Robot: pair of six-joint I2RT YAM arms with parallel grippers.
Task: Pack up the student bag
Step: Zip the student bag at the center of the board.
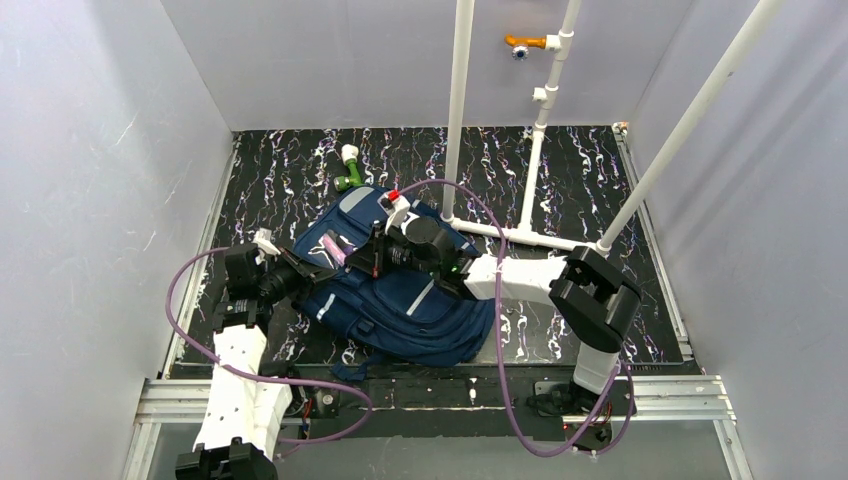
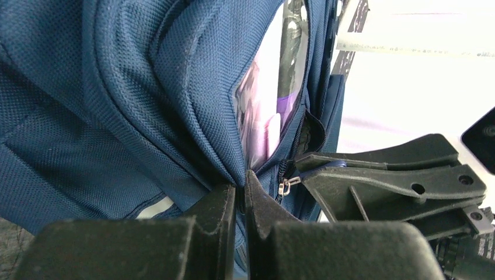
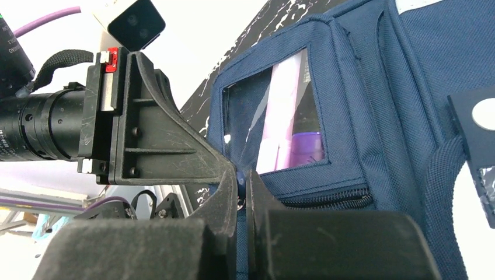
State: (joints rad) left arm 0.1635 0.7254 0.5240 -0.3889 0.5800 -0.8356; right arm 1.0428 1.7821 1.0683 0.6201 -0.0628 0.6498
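Note:
The navy student bag (image 1: 405, 300) lies flat in the middle of the black mat. Its clear front pocket window (image 3: 286, 116) shows pink and purple items inside. My left gripper (image 2: 240, 188) is shut on a fold of bag fabric at the corner of the front pocket, next to the metal zip slider (image 2: 286, 185). My right gripper (image 3: 240, 178) is shut on a small blue zip pull at the pocket's corner, beside the zip teeth (image 3: 327, 198). In the top view the left gripper (image 1: 303, 268) and right gripper (image 1: 368, 258) meet at the bag's left end.
A green and white object (image 1: 348, 168) lies on the mat behind the bag. A white pipe frame (image 1: 455, 120) stands at the back right, with an orange fitting (image 1: 520, 43) on it. White walls close in both sides.

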